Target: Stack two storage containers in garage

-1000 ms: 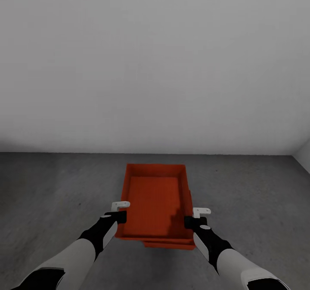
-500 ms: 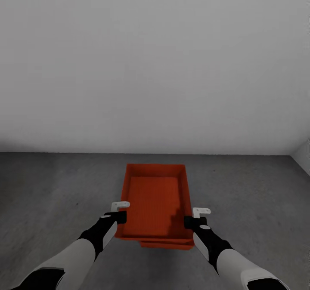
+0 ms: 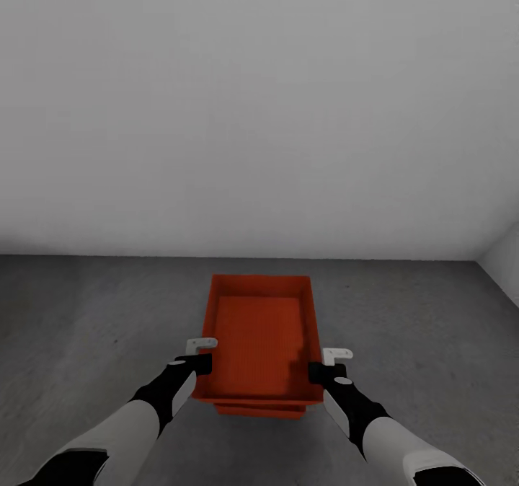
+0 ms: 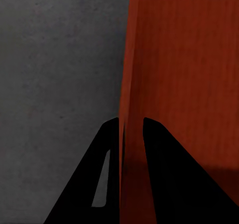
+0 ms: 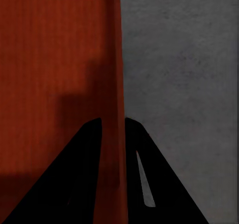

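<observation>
One container [image 3: 259, 334] is held above another container [image 3: 259, 410] on the floor [image 3: 86, 313], before the wall [image 3: 259, 111].

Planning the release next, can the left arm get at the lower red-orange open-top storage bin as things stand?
Probably not: the left gripper is shut on the upper red-orange bin's thin side wall, and that bin covers the lower red-orange bin except a strip of its near edge.
</observation>
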Motion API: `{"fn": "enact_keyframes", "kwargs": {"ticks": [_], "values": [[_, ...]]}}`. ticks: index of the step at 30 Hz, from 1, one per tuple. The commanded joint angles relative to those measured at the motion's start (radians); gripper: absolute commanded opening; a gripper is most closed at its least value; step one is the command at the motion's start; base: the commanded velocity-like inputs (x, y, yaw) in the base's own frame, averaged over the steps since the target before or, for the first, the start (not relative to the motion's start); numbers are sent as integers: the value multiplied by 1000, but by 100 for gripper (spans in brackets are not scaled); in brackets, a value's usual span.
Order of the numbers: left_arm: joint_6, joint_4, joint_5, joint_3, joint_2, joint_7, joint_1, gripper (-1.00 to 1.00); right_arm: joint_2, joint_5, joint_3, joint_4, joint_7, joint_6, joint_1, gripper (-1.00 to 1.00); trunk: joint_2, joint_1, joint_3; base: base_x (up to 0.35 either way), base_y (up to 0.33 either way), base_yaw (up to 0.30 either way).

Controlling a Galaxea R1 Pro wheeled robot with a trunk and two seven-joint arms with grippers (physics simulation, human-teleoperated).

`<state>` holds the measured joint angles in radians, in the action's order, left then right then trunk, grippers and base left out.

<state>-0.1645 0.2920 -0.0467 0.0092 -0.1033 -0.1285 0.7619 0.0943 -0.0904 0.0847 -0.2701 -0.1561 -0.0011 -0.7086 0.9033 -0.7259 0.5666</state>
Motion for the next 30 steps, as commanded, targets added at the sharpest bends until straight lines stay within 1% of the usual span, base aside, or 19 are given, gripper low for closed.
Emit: {"fn": "enact_keyframes", "kwargs": {"ticks": [1, 6, 13, 30], "values": [[33, 12, 8, 18, 1, -10, 1, -100, -4, -12, -14, 3, -9, -2, 0, -100, 1, 0, 1, 0, -37, 0], [33, 12, 8, 18, 1, -11, 1, -100, -4, -12, -14, 3, -9, -3, 0, -100, 1, 0, 1, 0, -5, -9], [33, 12, 8, 18, 1, -11, 1, -100, -2, -13, -14, 3, -9, 0, 0, -100, 1, 0, -1, 0, 0, -154], [33, 12, 7, 18, 0, -12, 1, -100, -2, -12, -14, 3, -10, -5, 0, -100, 1, 0, -1, 0, 0, -7]]}}
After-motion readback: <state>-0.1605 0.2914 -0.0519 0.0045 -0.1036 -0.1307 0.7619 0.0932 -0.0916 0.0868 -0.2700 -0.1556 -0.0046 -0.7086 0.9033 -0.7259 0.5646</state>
